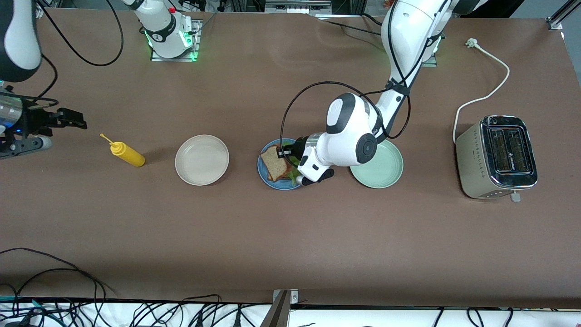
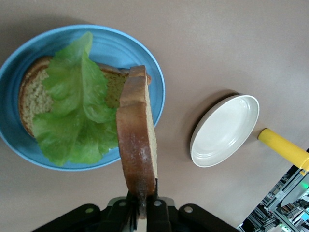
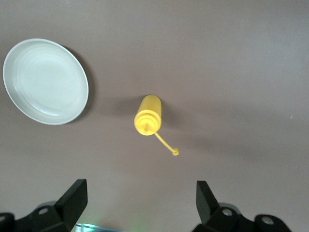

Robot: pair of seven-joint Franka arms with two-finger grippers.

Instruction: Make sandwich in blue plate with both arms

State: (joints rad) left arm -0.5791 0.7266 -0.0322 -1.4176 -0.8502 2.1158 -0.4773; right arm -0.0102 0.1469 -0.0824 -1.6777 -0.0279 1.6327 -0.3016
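Left hand [image 2: 142, 205] grips a bread slice [image 2: 137, 140] over the blue plate [image 2: 145, 53], hiding part of it; right hand [image 3: 140, 203] open.

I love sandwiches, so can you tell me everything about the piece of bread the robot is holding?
The top slice of bread is pale with a brown crust. The left claw is shut on its edge, holding it on edge over the blue plate. Under it, a crinkled green lettuce leaf lies on the other bread slice. Whether its far edge touches the lettuce cannot be seen.
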